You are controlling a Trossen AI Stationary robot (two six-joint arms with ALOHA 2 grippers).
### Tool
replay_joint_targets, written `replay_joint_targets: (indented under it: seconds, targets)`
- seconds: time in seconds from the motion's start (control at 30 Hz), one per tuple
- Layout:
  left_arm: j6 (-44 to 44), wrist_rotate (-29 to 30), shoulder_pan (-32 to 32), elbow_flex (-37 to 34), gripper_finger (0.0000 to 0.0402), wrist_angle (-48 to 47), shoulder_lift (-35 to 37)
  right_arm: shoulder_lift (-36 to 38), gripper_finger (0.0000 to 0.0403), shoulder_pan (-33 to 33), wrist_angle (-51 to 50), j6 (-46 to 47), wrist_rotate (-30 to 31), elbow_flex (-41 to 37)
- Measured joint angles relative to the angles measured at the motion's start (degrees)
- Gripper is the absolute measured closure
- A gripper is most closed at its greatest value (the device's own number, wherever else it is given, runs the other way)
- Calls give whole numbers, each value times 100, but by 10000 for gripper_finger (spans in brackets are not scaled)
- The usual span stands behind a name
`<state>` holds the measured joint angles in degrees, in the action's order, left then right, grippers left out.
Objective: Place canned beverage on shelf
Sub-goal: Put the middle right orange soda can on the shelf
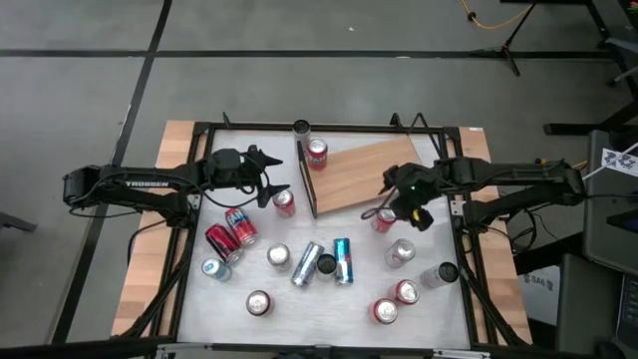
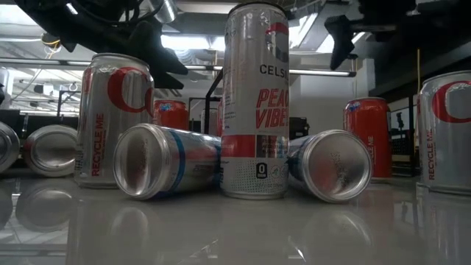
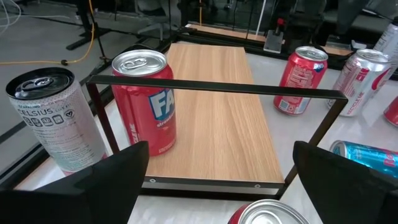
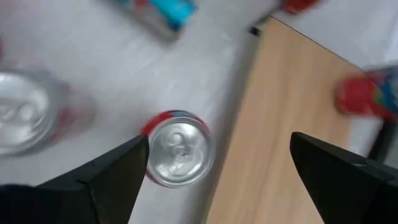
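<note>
The shelf [image 1: 364,179] is a light-brown board lying flat on the white table, with a thin dark rail [image 3: 217,90] along its left short edge. A red can [image 1: 317,153] stands upright on it near the rail and also shows in the left wrist view [image 3: 144,99]. My left gripper [image 1: 277,177] is open and empty just left of the rail, above another upright red can [image 1: 284,202]. My right gripper [image 1: 399,202] is open and empty at the shelf's near right corner, above an upright red can [image 4: 179,149] that stands on the table beside the board.
A tall white can [image 1: 301,128] stands at the far edge beside the rail. Several cans stand or lie on the near half of the table, among them red ones [image 1: 230,234], a silver one [image 1: 307,264] and a blue one [image 1: 342,261]. A black frame [image 1: 464,199] borders the table.
</note>
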<state>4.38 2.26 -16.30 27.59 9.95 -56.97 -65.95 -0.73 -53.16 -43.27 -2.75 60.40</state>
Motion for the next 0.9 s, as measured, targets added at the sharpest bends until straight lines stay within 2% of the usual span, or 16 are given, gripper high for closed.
replay_joint_targets:
  seconds: [0.53,0.9]
  targets:
    - [20,0,1,0,13,-1,-2,-24,22,-4,-333,-1166,-397,-2]
    - [153,0,-1,0,13,-23,-2,-886,22,-4,-531,-1868,-395,-9]
